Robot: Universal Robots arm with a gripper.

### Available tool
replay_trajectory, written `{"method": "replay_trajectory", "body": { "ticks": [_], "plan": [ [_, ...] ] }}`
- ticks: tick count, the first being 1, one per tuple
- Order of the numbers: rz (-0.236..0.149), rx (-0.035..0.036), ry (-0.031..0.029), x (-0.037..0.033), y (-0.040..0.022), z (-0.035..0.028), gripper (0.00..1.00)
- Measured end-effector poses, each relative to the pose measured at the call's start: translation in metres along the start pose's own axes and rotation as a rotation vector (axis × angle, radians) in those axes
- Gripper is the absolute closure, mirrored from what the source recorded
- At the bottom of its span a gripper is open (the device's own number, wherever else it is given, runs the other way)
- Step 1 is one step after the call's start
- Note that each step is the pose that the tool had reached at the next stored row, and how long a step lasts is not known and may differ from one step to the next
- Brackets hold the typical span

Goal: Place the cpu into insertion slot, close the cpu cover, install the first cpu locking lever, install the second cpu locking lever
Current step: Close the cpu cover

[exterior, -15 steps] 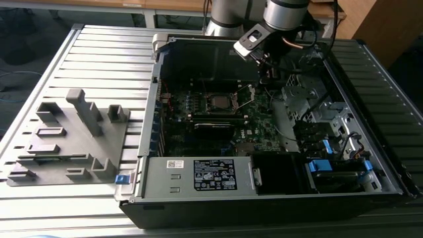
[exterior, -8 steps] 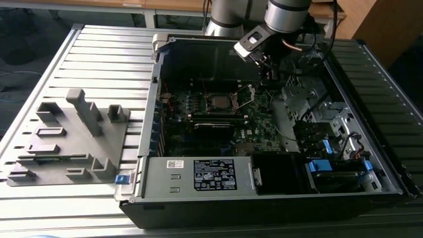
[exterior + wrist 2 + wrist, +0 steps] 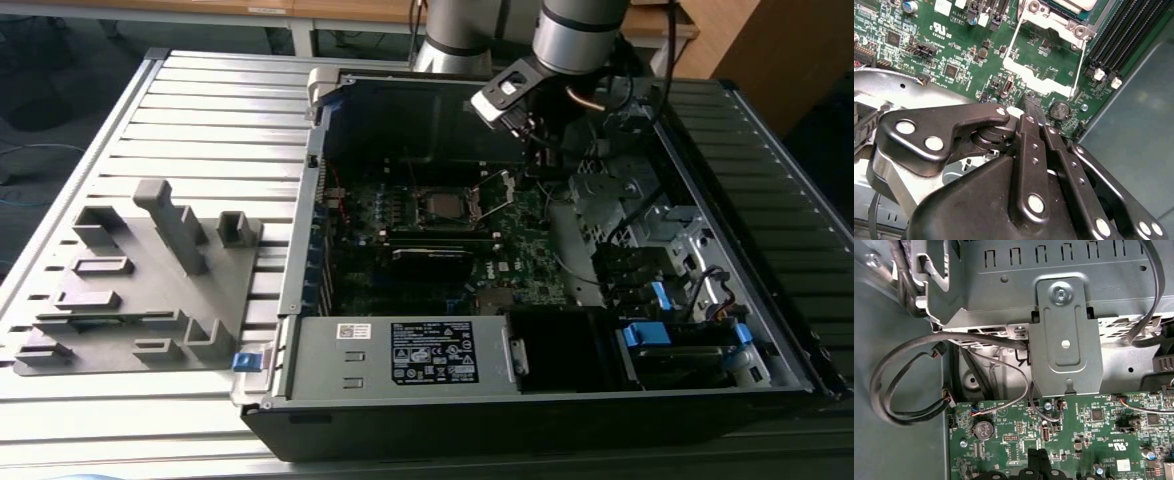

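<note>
The cpu (image 3: 443, 205), a small grey square, lies in the insertion slot (image 3: 416, 192) in the middle of the green board; in the second wrist view its pale corner (image 3: 1074, 4) shows at the picture's edge. The cpu cover (image 3: 498, 196), a thin silver frame, is swung open to the exterior view's right of the slot. Through the cut-out of the cpu cover (image 3: 1038, 80) the board shows. My gripper (image 3: 543, 160) hangs over the board just beyond the open cover. The black fingertips of the gripper (image 3: 1032, 106) (image 3: 1038, 458) are shut with nothing between them.
A coin battery (image 3: 1058, 110) (image 3: 984, 430) sits beside the fingertips. Black memory slots (image 3: 1124, 35) run past the socket. A grey metal bracket (image 3: 1064, 335) and looping cables (image 3: 904, 385) are close by. The labelled power supply (image 3: 427, 352) fills the case front; a grey fixture (image 3: 134, 280) lies outside.
</note>
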State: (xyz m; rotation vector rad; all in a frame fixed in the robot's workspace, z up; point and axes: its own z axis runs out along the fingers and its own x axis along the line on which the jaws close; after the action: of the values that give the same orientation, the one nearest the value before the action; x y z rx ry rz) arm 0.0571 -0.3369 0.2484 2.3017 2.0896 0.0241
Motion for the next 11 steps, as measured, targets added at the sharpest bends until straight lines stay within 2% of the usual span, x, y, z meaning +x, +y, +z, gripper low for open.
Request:
{"method": "replay_trajectory", "body": {
  "ticks": [4,11],
  "plan": [
    [0.003,0.0000,-0.0001,0.0001,0.0002,0.0039,0.89],
    [0.003,0.0000,-0.0002,0.0001,0.0001,0.0054,0.89]
  ]
}}
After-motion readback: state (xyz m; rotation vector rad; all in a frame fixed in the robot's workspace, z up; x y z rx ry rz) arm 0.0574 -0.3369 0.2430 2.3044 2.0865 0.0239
